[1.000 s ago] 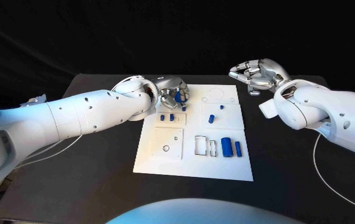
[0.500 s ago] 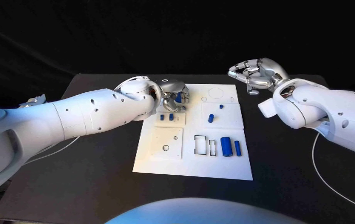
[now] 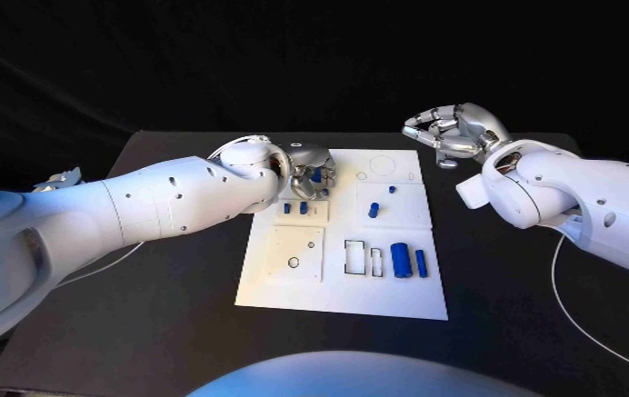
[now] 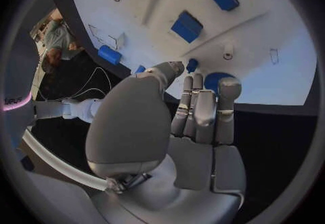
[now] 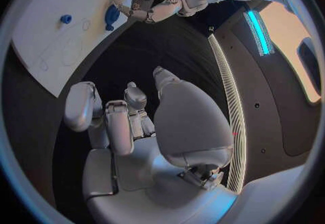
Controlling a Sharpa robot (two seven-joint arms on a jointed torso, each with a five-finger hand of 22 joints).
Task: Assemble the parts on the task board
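Observation:
The white task board lies in the middle of the black table. My left hand hangs over its far left corner, fingers bent down, with a round blue part lying on the board behind them; the same blue part shows under the left hand in the right wrist view. My right hand is raised beyond the board's far right corner with its fingers curled in on nothing. Two small blue pegs stand just in front of the left hand.
On the board lie two short blue pieces near the middle and two longer blue cylinders at the near right beside rectangular slots. A square plate with a small hole sits at the near left.
My left hand has turned further down toward the board, and the blue part under it is now mostly hidden in the head view. The right hand has stayed put.

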